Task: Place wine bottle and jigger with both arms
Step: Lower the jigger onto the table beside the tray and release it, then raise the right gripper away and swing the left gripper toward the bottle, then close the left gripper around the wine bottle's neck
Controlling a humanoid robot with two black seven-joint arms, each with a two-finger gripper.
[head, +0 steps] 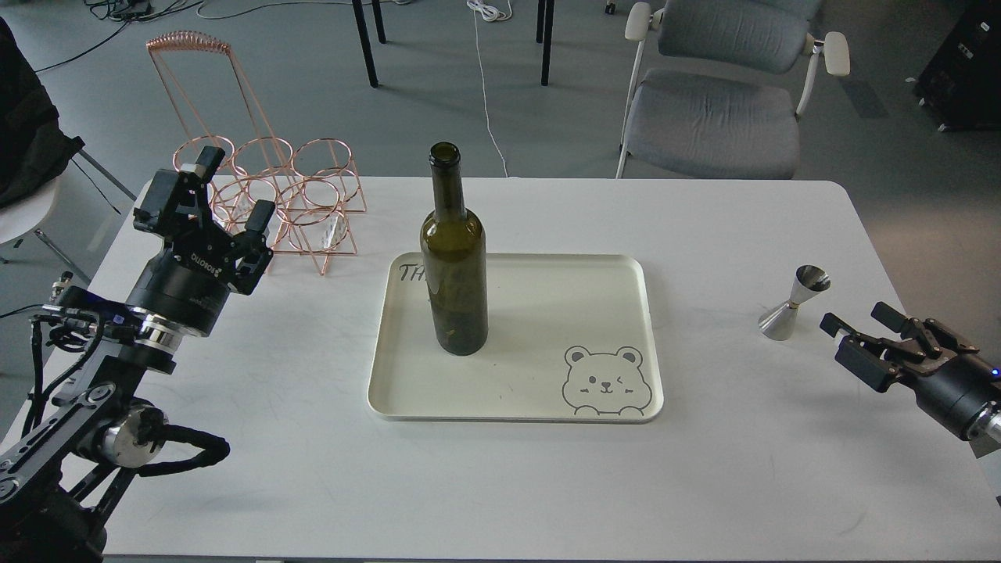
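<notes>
The dark olive-green wine bottle [453,266] stands upright on the left part of the cream tray [610,281] with a bear drawing, in the middle of the white table. The small steel jigger [794,303] stands upright on the table to the right of the tray. My left gripper [233,188] is open and empty, raised at the table's left side, well apart from the bottle. My right gripper [859,319] is open and empty, low over the table just right of the jigger, not touching it.
A copper wire bottle rack [301,199] with a tall handle stands at the back left, right behind my left gripper. A grey chair [715,102] stands beyond the table's far edge. Table legs and cables lie on the floor behind.
</notes>
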